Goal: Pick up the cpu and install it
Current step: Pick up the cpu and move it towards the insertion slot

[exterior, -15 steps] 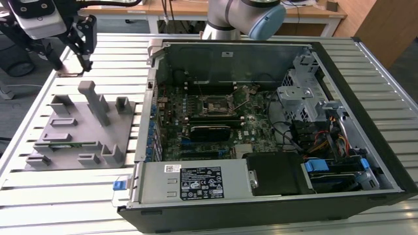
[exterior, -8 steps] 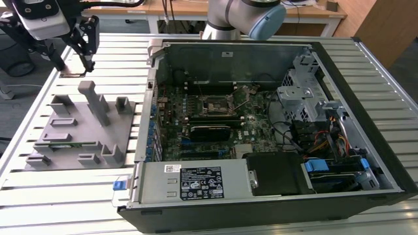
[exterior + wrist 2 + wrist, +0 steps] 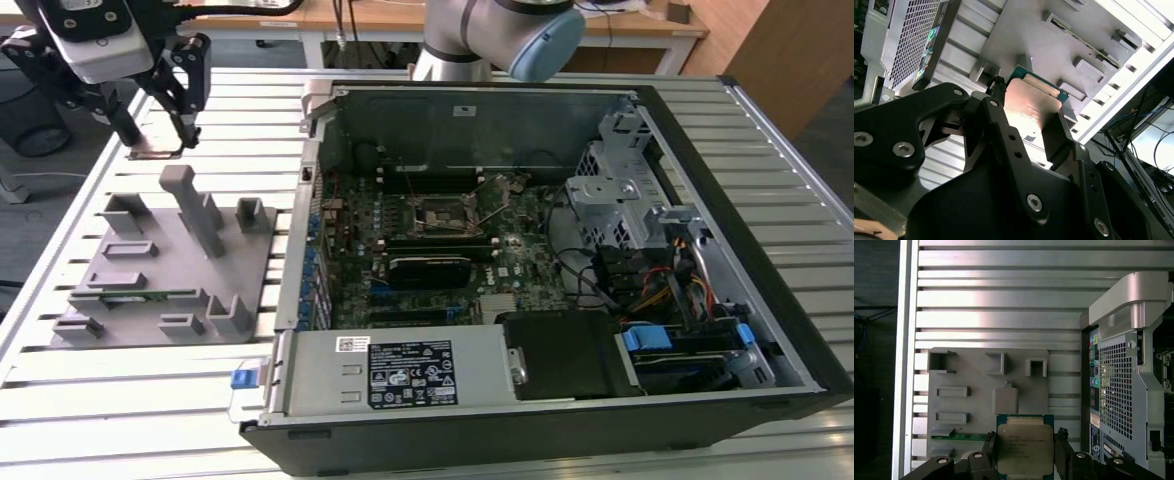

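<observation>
Currently the cpu (image 3: 1025, 449) is gripped by its edges in the clenched jaws of the gripper (image 3: 1025, 440), held near the grey tray (image 3: 974, 390) outside the computer case (image 3: 534, 115); pick-up is judged done, and square alignment is called for at the socket (image 3: 441, 212), well apart.

Ribbed aluminium counter (image 3: 787, 150) catching bright glare along its slats, pale wooden desk (image 3: 387, 15) on white legs behind it; wood-panelled cabinet side (image 3: 781, 45) at the exterior view's right, grey floor (image 3: 34, 200) at its left
</observation>
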You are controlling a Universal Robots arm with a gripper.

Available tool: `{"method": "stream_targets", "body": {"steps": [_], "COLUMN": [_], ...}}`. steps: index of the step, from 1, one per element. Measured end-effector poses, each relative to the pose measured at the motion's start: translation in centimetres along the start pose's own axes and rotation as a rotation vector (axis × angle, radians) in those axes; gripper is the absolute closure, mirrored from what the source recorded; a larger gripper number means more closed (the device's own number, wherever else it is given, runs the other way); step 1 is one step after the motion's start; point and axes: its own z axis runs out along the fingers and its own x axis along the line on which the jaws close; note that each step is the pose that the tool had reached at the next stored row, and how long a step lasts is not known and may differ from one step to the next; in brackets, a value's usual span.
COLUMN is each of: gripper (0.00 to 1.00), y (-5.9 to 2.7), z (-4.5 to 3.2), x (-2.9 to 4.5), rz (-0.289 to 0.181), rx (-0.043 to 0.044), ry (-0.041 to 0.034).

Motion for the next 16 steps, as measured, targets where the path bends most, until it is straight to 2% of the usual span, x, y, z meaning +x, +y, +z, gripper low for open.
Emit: {"method": "stream_targets", "body": {"steps": [16], "gripper": [0.46], "y": [-0.01], "z": [0.22], "x": [-1.06], "rz": [0.0], "rx": [0.0], "ry": [0.0]}}
